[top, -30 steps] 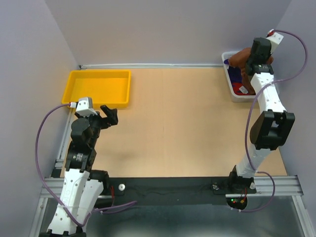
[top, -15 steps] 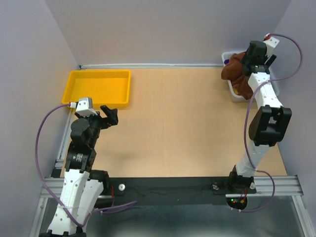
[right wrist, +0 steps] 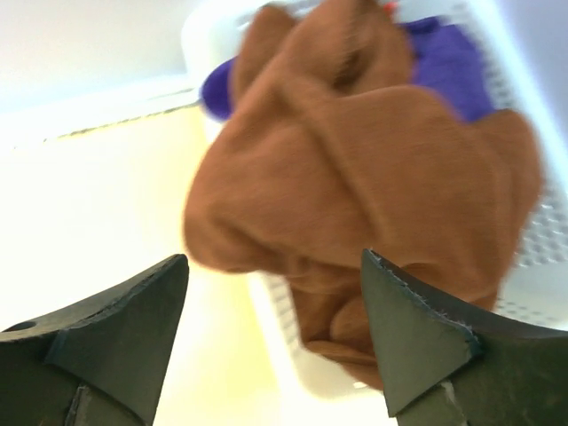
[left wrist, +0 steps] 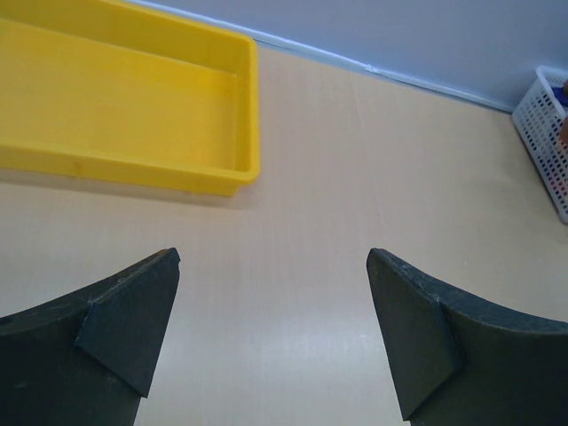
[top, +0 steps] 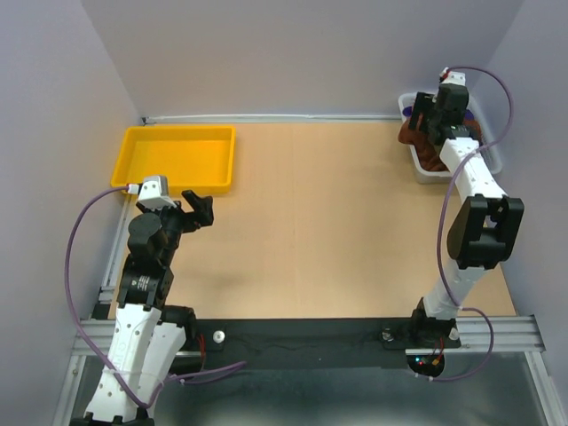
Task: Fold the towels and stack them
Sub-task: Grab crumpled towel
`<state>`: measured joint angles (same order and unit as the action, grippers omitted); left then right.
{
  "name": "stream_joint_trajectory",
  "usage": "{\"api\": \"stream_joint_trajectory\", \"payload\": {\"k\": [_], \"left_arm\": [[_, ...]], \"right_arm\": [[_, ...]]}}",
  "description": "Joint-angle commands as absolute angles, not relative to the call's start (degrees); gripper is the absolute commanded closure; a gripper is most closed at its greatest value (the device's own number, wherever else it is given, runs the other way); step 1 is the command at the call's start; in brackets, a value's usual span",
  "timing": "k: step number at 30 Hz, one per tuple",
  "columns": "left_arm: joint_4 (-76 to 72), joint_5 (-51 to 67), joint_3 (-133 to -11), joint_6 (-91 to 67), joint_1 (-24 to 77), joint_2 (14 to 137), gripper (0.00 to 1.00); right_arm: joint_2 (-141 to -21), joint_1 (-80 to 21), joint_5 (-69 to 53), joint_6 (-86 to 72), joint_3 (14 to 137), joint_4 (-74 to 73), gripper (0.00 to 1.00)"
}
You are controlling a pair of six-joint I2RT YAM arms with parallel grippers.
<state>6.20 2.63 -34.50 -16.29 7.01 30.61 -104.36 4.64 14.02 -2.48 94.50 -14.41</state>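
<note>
A dark brown towel (right wrist: 355, 177) lies bunched on the white mesh basket (right wrist: 293, 351), hanging over its near-left rim. In the top view the brown towel (top: 414, 135) sags over the basket's (top: 424, 174) left wall. A deep purple towel (right wrist: 448, 53) shows behind it inside the basket. My right gripper (right wrist: 275, 257) hovers just above the brown towel, jaws wide open and holding nothing; from above the right gripper (top: 429, 112) sits over the basket. My left gripper (left wrist: 273, 253) stands open over bare table, also visible from above as the left gripper (top: 201, 206).
A yellow plastic tray (top: 174, 131) stands empty at the back left, just ahead of the left gripper; its wall (left wrist: 252, 115) fills the left wrist view's upper left. The basket's mesh corner (left wrist: 546, 133) shows at that view's right edge. Purple walls enclose the table.
My right gripper opened and let go of the brown towel, which dropped onto the basket's left rim. The right arm shifted left and lowered a little over the basket. The left arm stayed still.
</note>
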Motion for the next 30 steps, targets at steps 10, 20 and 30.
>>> {"api": "stream_joint_trajectory", "payload": {"k": [10, 20, 30], "left_arm": [[3.60, 3.08, -34.19, -15.12, 7.38, 30.85, 0.02], [3.87, 2.81, -34.37, -15.12, 7.38, 31.29, 0.02], [3.87, 2.81, -34.45, -15.03, 7.38, 31.29, 0.02]], "right_arm": [[-111.17, -1.58, 14.23, 1.15, 95.18, -12.04, 0.30], [-117.86, -1.67, 22.67, 0.18, 100.10, -11.95, 0.48], [-118.04, -1.58, 26.63, 0.35, 103.18, -11.16, 0.81]]}}
